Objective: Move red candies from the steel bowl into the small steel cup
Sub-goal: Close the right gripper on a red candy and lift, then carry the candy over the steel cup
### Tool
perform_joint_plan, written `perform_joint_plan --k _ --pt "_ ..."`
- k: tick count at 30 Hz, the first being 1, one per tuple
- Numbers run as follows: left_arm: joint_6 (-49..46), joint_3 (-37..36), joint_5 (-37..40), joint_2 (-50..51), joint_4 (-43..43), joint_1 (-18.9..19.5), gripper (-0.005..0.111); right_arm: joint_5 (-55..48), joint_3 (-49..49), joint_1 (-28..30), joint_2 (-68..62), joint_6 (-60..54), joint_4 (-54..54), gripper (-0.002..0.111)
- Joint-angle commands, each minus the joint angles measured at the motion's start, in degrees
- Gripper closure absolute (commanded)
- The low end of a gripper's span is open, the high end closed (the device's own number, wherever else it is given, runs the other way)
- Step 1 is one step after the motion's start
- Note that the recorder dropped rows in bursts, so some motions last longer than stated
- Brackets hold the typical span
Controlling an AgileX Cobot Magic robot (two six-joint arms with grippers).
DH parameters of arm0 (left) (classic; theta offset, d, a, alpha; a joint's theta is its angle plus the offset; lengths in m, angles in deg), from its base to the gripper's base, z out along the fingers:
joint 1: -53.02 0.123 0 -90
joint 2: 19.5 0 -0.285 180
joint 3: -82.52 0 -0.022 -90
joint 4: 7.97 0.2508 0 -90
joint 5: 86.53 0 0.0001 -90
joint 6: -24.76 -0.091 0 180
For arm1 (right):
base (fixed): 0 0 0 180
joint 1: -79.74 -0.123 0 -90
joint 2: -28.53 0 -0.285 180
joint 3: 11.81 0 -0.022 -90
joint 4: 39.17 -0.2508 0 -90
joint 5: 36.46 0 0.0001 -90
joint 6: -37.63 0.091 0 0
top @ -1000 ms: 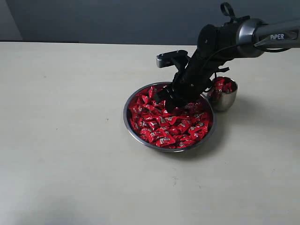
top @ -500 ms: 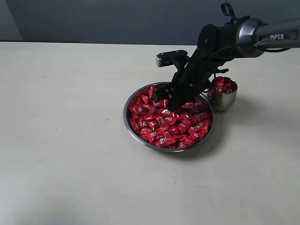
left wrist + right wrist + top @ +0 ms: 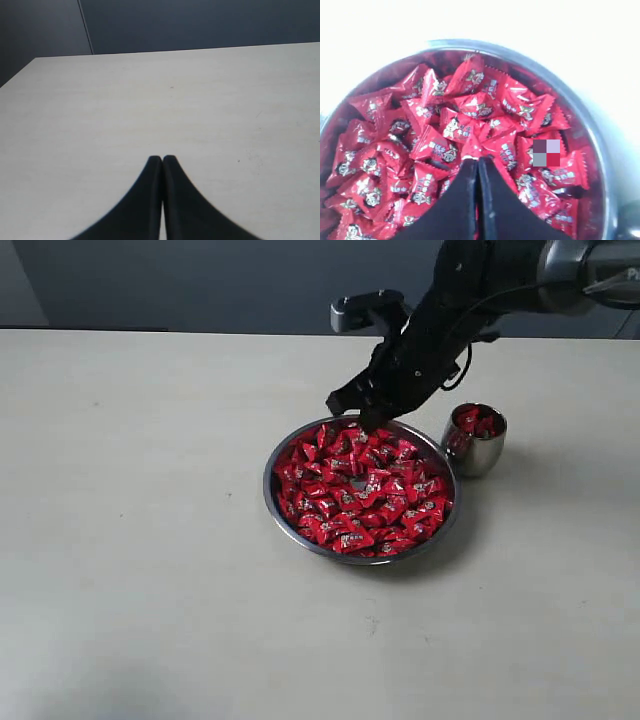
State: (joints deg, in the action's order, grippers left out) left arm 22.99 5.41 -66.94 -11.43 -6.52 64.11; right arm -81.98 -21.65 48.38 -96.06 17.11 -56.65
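My right arm (image 3: 520,265) comes in from the right side, near the far edge of the table (image 3: 150,540), and bends down toward the middle. My right gripper (image 3: 362,412) points down and to the left, up in the air. Its two black fingers (image 3: 462,200) are pressed tight together. My left gripper (image 3: 162,159) is high over the table, and its fingers (image 3: 140,200) touch each other too.

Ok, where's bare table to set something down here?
The table left of the bowl is all bare, and the strip on its camera side too. Crowded: the bowl-to-cup gap, with the right gripper over the bowl's far rim.
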Motion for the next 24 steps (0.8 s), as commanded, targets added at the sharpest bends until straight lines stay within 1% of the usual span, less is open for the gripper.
perform_joint_plan --k 1,2,5,8,9,11,12,13,14,15,17,24 --pt "0.08 -0.11 -0.45 -0.27 0.11 -0.38 0.106 -0.6 -0.25 -0.04 4.35 5.79 10.2 0.109" --pt "0.08 -0.11 -0.45 -0.27 0.11 -0.38 0.106 -0.6 -0.25 -0.04 4.85 6.8 11.73 0.109" --pt "0.08 -0.11 -0.45 -0.27 0.11 -0.38 0.106 -1.9 -0.25 0.2 7.62 11.8 21.53 0.109" --pt "0.08 -0.11 -0.45 -0.27 0.11 -0.38 0.106 -2.58 -0.25 3.22 9.27 12.21 22.23 0.109" --pt "0.08 -0.11 -0.45 -0.27 0.11 -0.38 0.106 -3.22 -0.25 5.2 9.68 12.21 22.02 0.109" --pt "0.08 -0.11 -0.45 -0.27 0.11 -0.38 0.106 -4.08 -0.25 9.61 10.26 12.21 19.87 0.109" --pt "0.08 -0.11 -0.45 -0.27 0.11 -0.38 0.106 -4.22 -0.25 10.91 10.5 12.21 18.91 0.109" --pt "0.08 -0.11 -0.45 -0.27 0.11 -0.38 0.106 -4.84 -0.25 13.3 10.89 10.24 15.54 0.109" --pt "0.08 -0.11 -0.45 -0.27 0.11 -0.38 0.106 -5.33 -0.25 14.08 11.02 9.0 13.72 0.109" --pt "0.08 -0.11 -0.45 -0.27 0.11 -0.38 0.106 -6.26 -0.25 15.48 11.38 5.37 8.01 0.109" --pt "0.08 -0.11 -0.45 -0.27 0.11 -0.38 0.106 -7.62 -0.25 16.03 11.38 1.45 3.65 0.109" --pt "0.08 -0.11 -0.45 -0.27 0.11 -0.38 0.106 -8.19 -0.12 16.03 10.13 1.04 1.93 0.109"
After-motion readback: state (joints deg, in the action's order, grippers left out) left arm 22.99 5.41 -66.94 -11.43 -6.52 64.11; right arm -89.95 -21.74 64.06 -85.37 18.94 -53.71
